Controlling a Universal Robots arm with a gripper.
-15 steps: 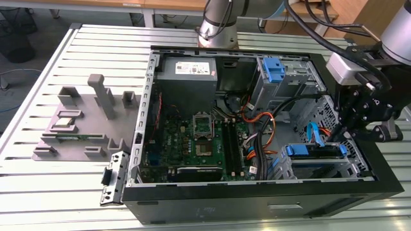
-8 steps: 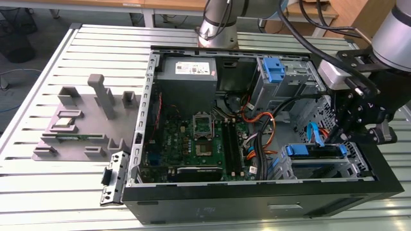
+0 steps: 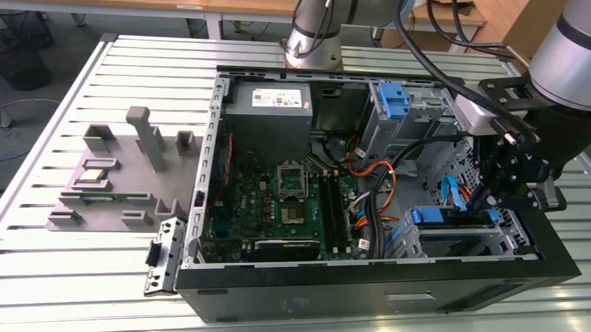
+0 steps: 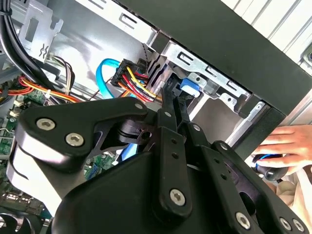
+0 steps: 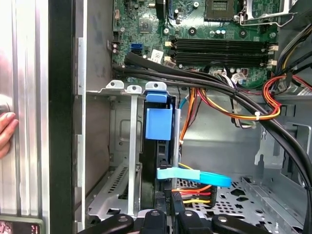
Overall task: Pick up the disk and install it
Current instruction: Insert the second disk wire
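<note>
You are looking at an open computer case (image 3: 369,290) lying on a slatted metal table (image 3: 55,270), and your gripper (image 3: 517,181) hangs inside the case at the end on the exterior view's right, over the drive cage (image 3: 480,242). The green circuit board (image 3: 277,207) spreads out well to the side of the gripper, toward the exterior view's left, with the grey power-supply box (image 3: 268,104) beyond it in the far corner. A bundle of black, orange and red cables (image 5: 234,97) runs between the board and the gripper. The disk (image 5: 158,161) sits edge-up in a slot of the cage directly ahead of the fingertips, its blue rail tab (image 5: 159,122) facing you in the first wrist view. The fingers (image 4: 170,131) stand close together, almost parallel, at the cable end of the disk; you cannot tell whether they grip anything. A person's hand (image 4: 280,146) rests outside the case wall beside the gripper.
</note>
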